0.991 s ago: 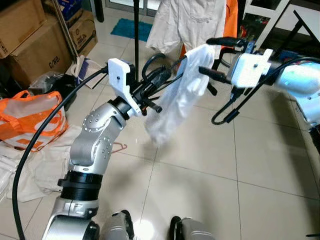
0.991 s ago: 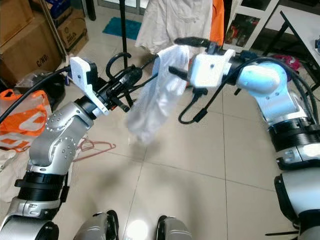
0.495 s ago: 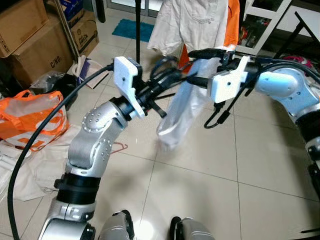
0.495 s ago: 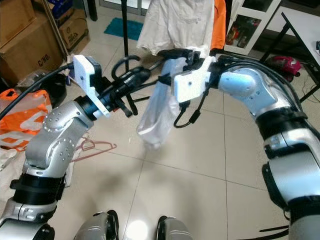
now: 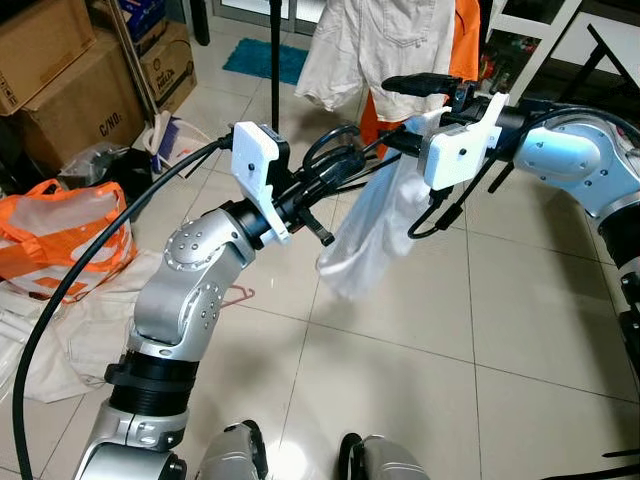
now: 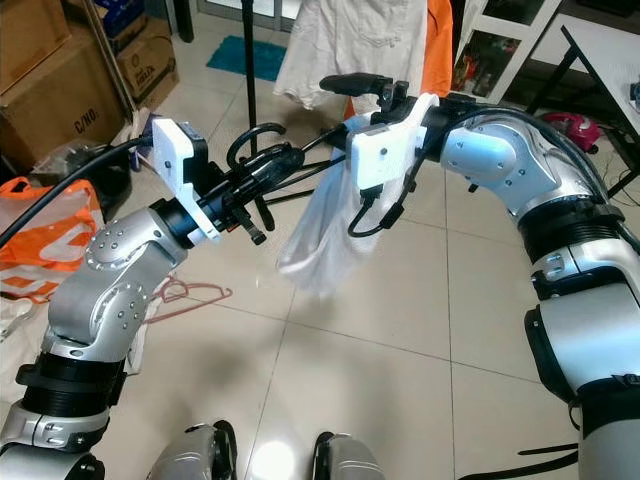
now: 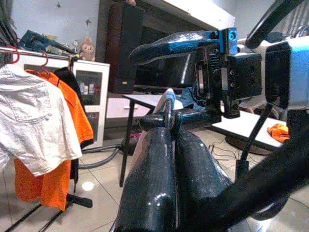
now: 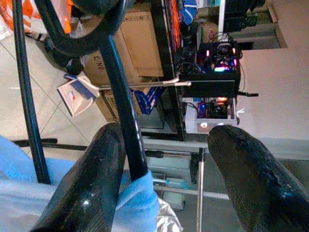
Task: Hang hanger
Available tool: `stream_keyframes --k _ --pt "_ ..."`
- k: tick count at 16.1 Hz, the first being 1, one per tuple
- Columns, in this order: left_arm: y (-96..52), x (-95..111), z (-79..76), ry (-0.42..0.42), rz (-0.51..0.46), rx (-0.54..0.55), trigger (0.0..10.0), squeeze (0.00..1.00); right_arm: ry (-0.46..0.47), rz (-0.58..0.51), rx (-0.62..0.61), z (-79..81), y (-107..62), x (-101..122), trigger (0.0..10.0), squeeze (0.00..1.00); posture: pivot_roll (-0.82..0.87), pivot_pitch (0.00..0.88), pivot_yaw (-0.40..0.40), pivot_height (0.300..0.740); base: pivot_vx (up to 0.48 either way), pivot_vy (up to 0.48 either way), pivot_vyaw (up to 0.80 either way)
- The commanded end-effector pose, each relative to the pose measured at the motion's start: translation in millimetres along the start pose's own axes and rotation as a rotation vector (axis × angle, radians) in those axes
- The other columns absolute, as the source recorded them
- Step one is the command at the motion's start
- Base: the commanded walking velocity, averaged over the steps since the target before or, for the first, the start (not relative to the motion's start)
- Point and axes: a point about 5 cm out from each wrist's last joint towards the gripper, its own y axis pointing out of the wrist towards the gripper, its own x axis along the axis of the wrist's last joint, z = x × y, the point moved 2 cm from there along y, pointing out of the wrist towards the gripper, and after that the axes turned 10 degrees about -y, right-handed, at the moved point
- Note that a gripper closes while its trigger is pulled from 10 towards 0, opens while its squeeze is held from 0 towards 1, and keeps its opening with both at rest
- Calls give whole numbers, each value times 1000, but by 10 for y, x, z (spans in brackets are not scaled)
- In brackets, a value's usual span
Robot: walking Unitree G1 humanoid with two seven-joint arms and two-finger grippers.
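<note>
Glossy pale floor tiles [image 5: 520, 330] lie open below centre, where the left pincer [image 5: 372, 158] pinches a limp white cloth [image 5: 375, 235] and the right pincer [image 5: 400, 112] stands spread.

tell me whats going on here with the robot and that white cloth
The robot holds a white garment in the air between its arms, in front of a clothes rack with a beige shirt and an orange one. The left gripper is shut on the garment's top. The right gripper is open beside it. The white garment is not hung yet.
</note>
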Motion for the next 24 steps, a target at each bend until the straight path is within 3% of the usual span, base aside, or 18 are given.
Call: stream_keyframes --k 1,7,11,12,13,20,24 --pt "37 95 -108 31 -24 -57 10000 0 6 27 14 -1 -62 -65 10000 0 -108 143 -85 740 0 0 0" --pt "33 100 -141 27 -20 -71 10000 0 14 69 74 117 -106 -147 10000 0 -109 155 -85 740 0 0 0" --pt "7 107 -141 22 -18 -62 10000 0 184 106 59 145 -125 -228 10000 0 -103 163 -88 740 0 0 0" --pt "0 114 -139 22 -18 -61 10000 0 195 112 60 157 -127 -239 2510 0 -101 165 -86 740 0 0 0" --pt "0 117 -137 22 -18 -60 10000 0 202 112 65 164 -125 -241 0 0 -101 165 -86 740 0 0 0" --pt "-12 116 -134 18 -5 -62 10000 0 301 81 114 204 -170 -237 0 0 -100 176 -81 740 0 0 0" --pt "-15 90 -136 20 16 -71 10000 0 295 95 158 243 -222 -259 0 0 -101 176 -82 740 0 0 0"
